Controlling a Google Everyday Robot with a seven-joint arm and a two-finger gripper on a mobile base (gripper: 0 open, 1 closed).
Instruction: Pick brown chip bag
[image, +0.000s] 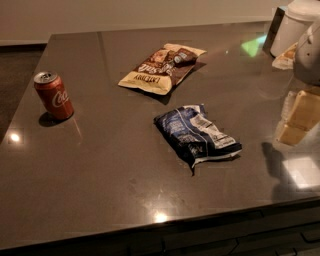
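The brown chip bag (161, 67) lies flat on the dark glossy table (100, 170), at the far middle. It has a brown middle, cream-yellow ends and dark lettering. My gripper (299, 119) shows at the right edge of the view as pale yellowish parts under a white-grey arm piece (309, 52). It hovers over the table's right side, well to the right of the brown bag and apart from it. It holds nothing that I can see.
A dark blue and white snack bag (196, 134) lies crumpled in the middle, nearer than the brown bag. A red soda can (53, 95) stands upright at the left. A white container (292, 25) stands at the back right corner. The table's front edge runs along the bottom.
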